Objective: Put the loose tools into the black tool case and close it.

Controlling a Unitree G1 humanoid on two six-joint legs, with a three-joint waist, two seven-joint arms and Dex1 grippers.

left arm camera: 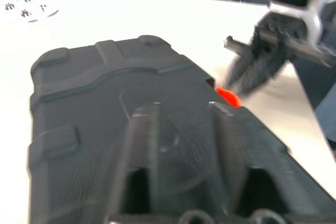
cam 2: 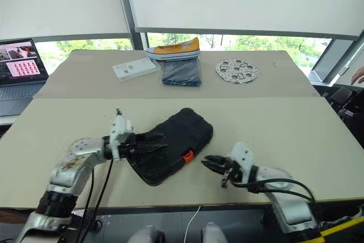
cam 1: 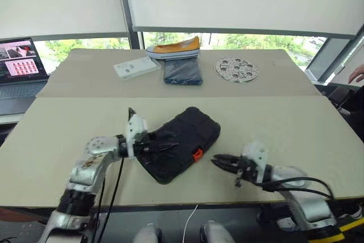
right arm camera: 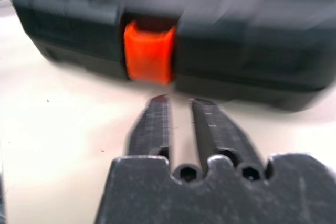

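Here the black tool case [cam 1: 181,143] lies shut on the table [cam 1: 273,123], between the two grippers.

The case sits near the front edge, turned at an angle, with its small orange latch [cam 1: 197,155] facing the right gripper [cam 1: 219,160]. The left gripper [cam 1: 162,145] lies over the case lid with its fingers apart, holding nothing. The right gripper points at the latch, just beside it and not touching, its fingers a little apart and empty.
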